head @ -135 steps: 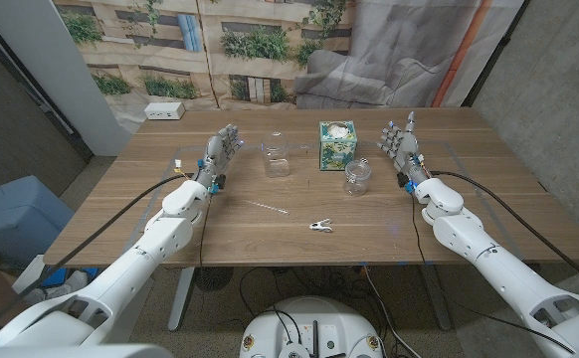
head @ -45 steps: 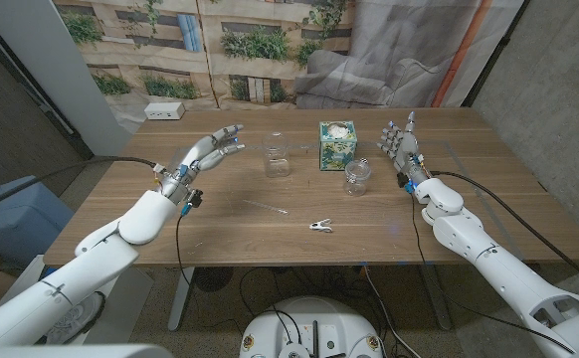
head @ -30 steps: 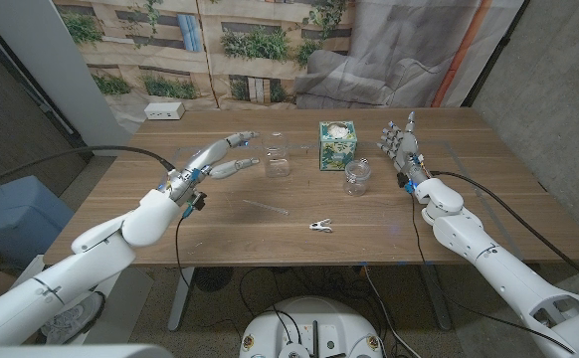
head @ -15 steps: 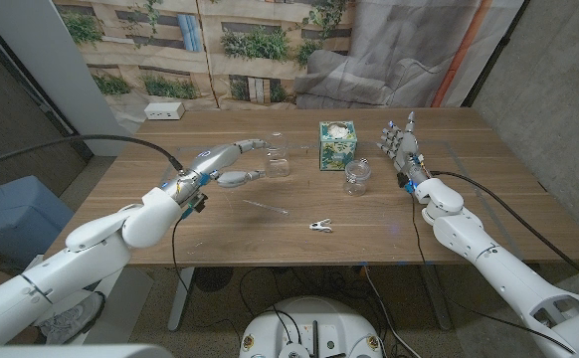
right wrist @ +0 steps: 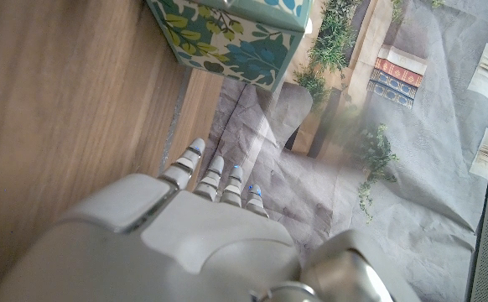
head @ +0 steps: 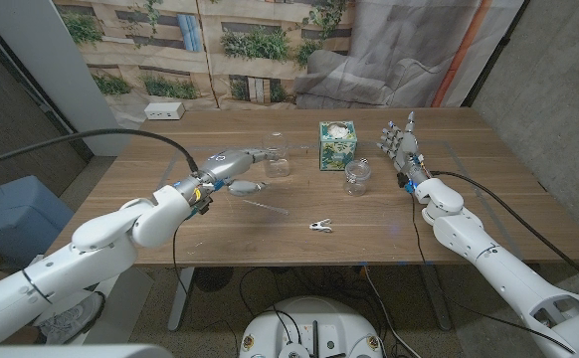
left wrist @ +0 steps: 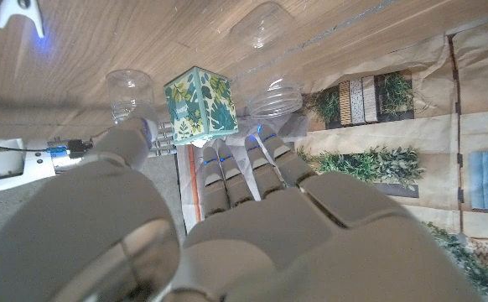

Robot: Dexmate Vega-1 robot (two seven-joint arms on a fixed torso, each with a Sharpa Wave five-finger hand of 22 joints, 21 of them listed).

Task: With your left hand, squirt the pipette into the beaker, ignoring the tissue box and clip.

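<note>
The left hand (head: 235, 164) reaches out over the desk (head: 469, 214), its fingers (head: 263, 154) spread apart and holding nothing, close to the beaker (head: 277, 159) that stands left of the tissue box (head: 336, 146). The pipette (head: 267, 207) lies on the desk just in front of that hand, untouched, with the clip (head: 320, 227) a little further right. A second clear jar (head: 357, 176) stands near the box. The right hand (head: 401, 144) stands upright at the desk's right side, fingers apart and empty.
</note>
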